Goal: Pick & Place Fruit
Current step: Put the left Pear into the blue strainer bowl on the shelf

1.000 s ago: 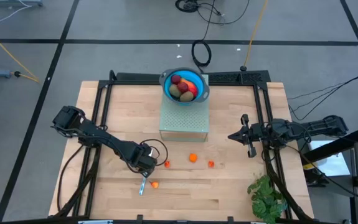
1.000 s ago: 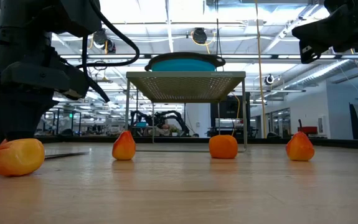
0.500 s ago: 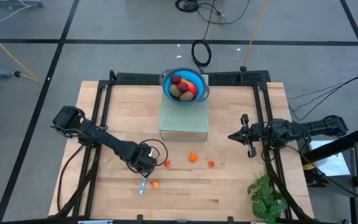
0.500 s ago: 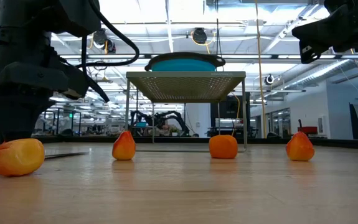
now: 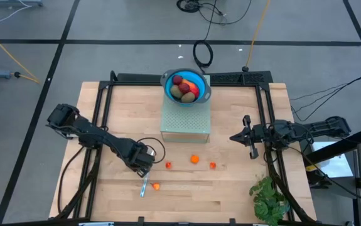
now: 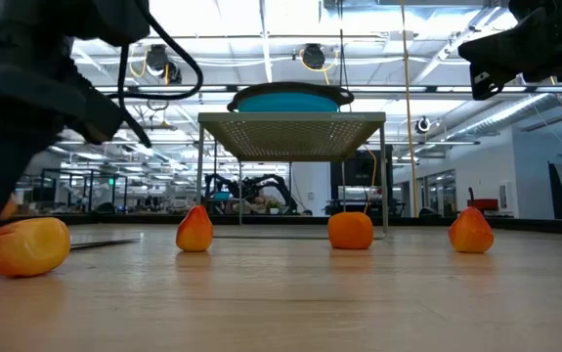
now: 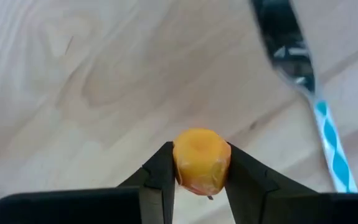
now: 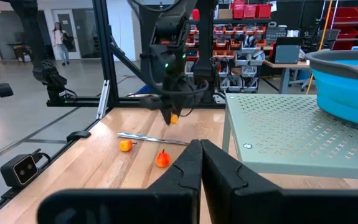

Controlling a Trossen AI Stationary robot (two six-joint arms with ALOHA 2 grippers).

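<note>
Left gripper (image 7: 200, 177): clamped on a small orange fruit piece (image 7: 202, 160), one dark finger on each side, and lifted clear of the wooden table (image 5: 243, 188).
Where that was: front-left part of the table, just above the silver knife (image 5: 144, 186) with its blue-striped handle.
Right gripper (image 8: 198, 149): fingers pressed together, nothing between them, hovering over the right side of the table, well apart from the fruit.
Loose fruit on the table: one orange piece (image 5: 156, 186) lay just beside the knife; three more sat in a rough row in front of the stand, at (image 5: 168, 165), (image 5: 194, 159) and (image 5: 213, 166).
Blue bowl (image 5: 200, 80): it stood on the perforated grey-green stand (image 5: 185, 122) at the back middle of the table.
Fruit in the bowl: dark maroon balls (image 5: 177, 80), two olive-brown ovals (image 5: 176, 91) and a red-orange oblong (image 5: 194, 90), all packed together.
Leafy green plant (image 5: 269, 199): at the front-right corner, apart from everything else.
</note>
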